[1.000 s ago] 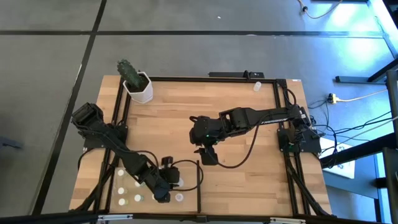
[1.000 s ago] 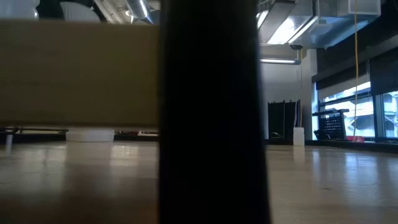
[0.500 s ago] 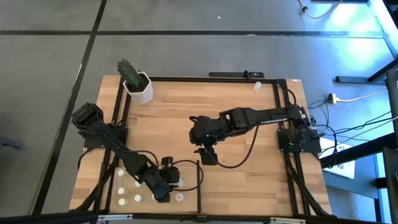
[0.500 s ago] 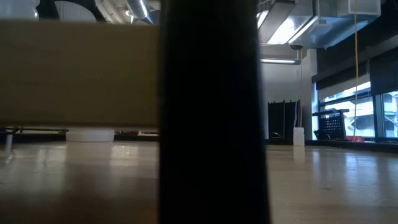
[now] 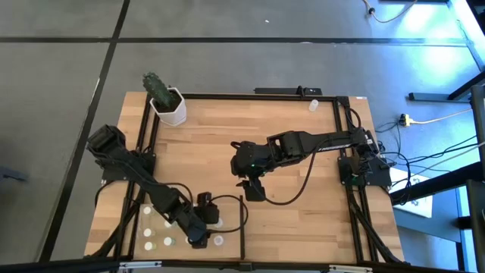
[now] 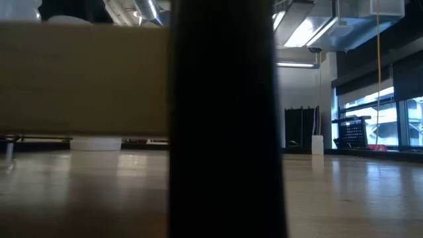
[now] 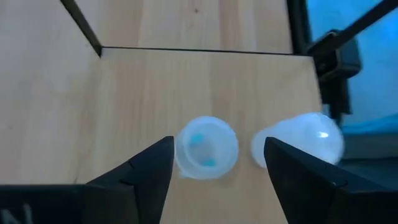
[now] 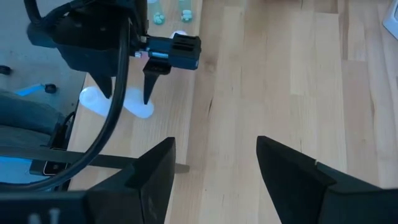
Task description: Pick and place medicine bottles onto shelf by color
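1. High view: nothing has visibly moved since the earlier frames. The left end effector (image 5: 198, 238) is low over the shelf (image 5: 182, 216) at the bench's near left corner, beside the black divider (image 5: 242, 220). Small bottles (image 5: 148, 229) stand on the shelf to its left, and another bottle (image 5: 218, 240) lies just right of it. The right end effector (image 5: 255, 191) hangs over mid-bench (image 5: 220, 129), well apart from the shelf. A cactus pot (image 5: 170, 107) sits at the far left corner; a lone white bottle (image 5: 312, 105) is at the far edge.

2. Low view: a dark post (image 6: 221, 119) fills the centre, as before. Pale board (image 6: 82, 76) to its left; beyond, a dim room with ceiling lights and windows.

3. Left wrist view: fingers (image 7: 149, 171) spread apart, gripping nothing. A white-capped bottle (image 7: 206, 148) stands between them; a second bottle (image 7: 298, 140) is just beside one finger.

4. Right wrist view: fingers (image 8: 155, 171) wide apart and empty over bare wood, with the left arm (image 8: 99, 37) and shelf bottles (image 8: 158, 18) farther off.
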### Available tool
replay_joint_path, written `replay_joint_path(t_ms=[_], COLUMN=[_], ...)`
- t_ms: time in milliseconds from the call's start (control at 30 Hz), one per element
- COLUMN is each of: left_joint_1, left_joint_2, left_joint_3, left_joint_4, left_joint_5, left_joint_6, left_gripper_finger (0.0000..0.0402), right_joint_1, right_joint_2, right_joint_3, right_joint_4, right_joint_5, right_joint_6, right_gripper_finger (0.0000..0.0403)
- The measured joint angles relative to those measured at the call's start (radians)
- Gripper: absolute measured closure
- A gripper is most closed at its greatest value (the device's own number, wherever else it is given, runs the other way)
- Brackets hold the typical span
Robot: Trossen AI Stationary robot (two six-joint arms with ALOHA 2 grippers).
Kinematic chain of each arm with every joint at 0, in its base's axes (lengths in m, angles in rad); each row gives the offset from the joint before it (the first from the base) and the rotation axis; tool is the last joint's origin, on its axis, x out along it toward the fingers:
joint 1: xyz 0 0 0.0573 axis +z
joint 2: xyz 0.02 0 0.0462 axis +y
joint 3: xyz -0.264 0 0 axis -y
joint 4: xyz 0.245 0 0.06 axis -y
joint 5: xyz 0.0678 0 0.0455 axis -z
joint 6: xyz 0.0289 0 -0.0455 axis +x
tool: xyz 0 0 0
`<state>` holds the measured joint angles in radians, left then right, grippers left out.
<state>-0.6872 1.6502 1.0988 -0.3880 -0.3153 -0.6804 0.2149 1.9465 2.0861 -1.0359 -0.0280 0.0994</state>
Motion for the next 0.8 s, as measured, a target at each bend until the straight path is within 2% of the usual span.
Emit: replay_joint_path(t_ms=[133,467,800], left_joint_1=[0.001,0.001,0.031], left_joint_2=[-0.036,-0.210,-0.462], left_joint_3=[0.000,0.000,0.000], left_joint_4=[-0.007,-0.060,-0.245], left_joint_5=[0.032,0.026,-0.128], left_joint_6=[-0.001,0.057,0.090], left_gripper_finger=[0.0155,0.0158,0.0158], right_joint_1=[0.000,0.000,0.000], right_joint_2=[0.000,0.000,0.000], right_joint_3=[0.000,0.000,0.000], right_joint_4=[0.000,0.000,0.006], right_joint_5=[0.000,0.000,0.000], right_joint_6=[0.001,0.002,0.001], right_gripper_finger=[0.0177,0.0177,0.0177])
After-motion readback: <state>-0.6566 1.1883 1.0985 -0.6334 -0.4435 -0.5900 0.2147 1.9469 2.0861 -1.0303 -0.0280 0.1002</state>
